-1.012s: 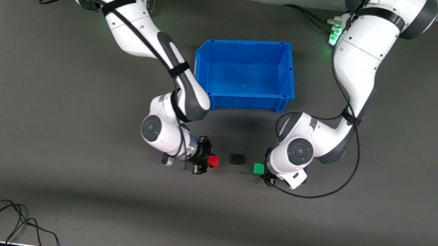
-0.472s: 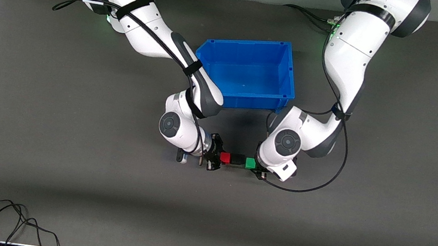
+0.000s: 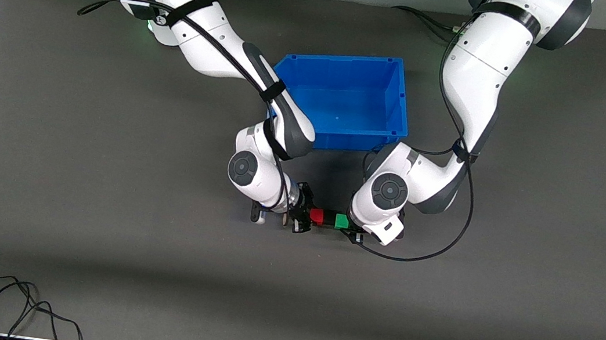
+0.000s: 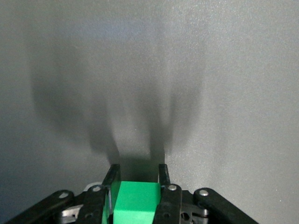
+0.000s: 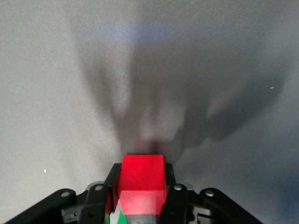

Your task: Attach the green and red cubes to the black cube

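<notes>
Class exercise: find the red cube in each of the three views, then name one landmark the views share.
Front view: red cube in the right gripper, nearer the camera than the blue bin.
Right wrist view: between the fingers.
Left wrist view: not in it.
Shared landmark: green cube.

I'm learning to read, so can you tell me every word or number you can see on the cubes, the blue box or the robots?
There are no words, numbers or signs to read.
red cube, held in the right gripper: plain.
green cube, held in the left gripper: plain.
black cube, between them: plain.
blue bin: no label shows.
</notes>
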You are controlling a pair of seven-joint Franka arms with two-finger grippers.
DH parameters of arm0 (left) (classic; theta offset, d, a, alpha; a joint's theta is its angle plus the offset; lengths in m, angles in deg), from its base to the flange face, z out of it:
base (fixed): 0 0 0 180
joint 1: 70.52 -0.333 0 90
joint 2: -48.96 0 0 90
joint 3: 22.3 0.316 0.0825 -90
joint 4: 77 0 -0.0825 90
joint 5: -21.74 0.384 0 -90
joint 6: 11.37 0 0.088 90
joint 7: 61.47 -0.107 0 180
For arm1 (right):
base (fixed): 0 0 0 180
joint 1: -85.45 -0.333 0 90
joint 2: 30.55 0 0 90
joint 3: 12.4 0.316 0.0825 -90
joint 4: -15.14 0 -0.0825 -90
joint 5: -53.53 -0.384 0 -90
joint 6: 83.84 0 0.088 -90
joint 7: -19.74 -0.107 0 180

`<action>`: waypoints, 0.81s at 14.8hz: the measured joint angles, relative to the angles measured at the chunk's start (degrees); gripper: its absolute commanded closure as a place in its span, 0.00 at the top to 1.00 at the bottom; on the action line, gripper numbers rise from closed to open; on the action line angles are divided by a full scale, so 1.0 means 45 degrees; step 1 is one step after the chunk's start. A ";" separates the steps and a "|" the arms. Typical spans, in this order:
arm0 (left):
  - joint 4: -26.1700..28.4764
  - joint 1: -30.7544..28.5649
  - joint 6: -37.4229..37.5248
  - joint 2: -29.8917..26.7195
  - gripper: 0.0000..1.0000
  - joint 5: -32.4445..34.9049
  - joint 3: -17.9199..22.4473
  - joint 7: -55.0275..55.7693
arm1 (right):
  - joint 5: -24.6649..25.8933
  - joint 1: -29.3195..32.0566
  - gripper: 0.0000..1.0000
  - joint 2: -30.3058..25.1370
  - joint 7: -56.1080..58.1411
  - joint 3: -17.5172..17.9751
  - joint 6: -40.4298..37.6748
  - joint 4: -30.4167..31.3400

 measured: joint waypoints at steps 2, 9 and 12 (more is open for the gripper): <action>-0.0004 0.0009 -0.0011 -0.0001 1.00 0.0013 -0.0010 -0.0005 | 0.0002 -0.0041 1.00 0.0001 0.0012 0.0001 0.0036 -0.0010; -0.0112 -0.0026 0.0471 -0.0091 1.00 0.0427 0.0345 -0.0021 | 0.0039 0.0056 1.00 -0.0121 0.0031 -0.0380 0.0273 -0.0337; -0.0285 -0.0673 0.1853 -0.0896 1.00 0.1150 0.0985 -0.1737 | 0.1109 0.0223 1.00 -0.0586 0.0525 -0.1082 -0.0512 -0.0348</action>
